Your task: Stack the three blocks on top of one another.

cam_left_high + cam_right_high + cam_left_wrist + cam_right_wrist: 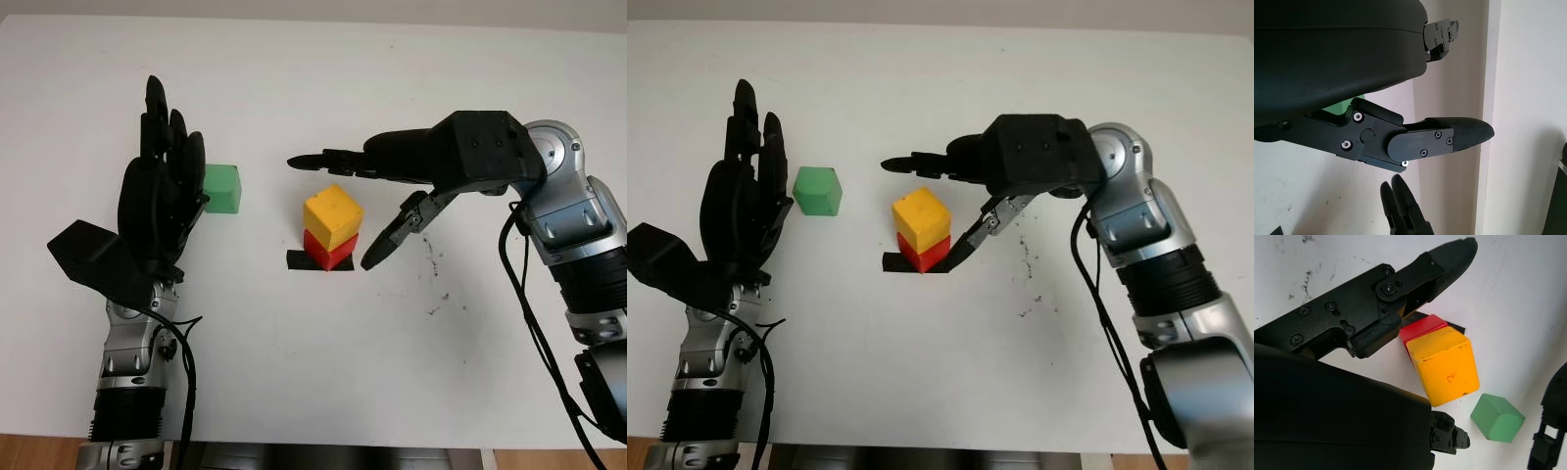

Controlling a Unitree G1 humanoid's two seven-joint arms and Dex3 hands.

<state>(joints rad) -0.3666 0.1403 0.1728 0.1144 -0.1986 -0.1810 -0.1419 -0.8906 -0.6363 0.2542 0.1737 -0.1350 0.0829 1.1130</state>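
Reaching in from the right, the right robot hand (338, 201) hangs over the middle of the white tabletop (294, 352), wide and holding nothing. Its long fingers (328, 160) stretch leftward past the far side of a small stack, and its thumb (392, 235) angles down on the stack's right side, close to the blocks but apart from them.

The stack has two blocks. The yellow block (332, 217) sits on top of the red block (328, 252), turned slightly so their edges do not line up. The red block stands on a short strip of black tape (299, 260) stuck to the tabletop. In the right wrist view the yellow block (1445, 369) covers most of the red block (1421, 328), with the thumb just beside them.

Further left, the green block (221, 188) sits alone on the tabletop, well apart from the stack. The left robot hand (165, 186) is raised upright just left of it, wide and holding nothing, with its fingers pointing toward the far edge and its fingertips well above the height of the green block, clear of it.

Some dark specks (436, 294) mark the tabletop to the right of the stack, near the right arm.
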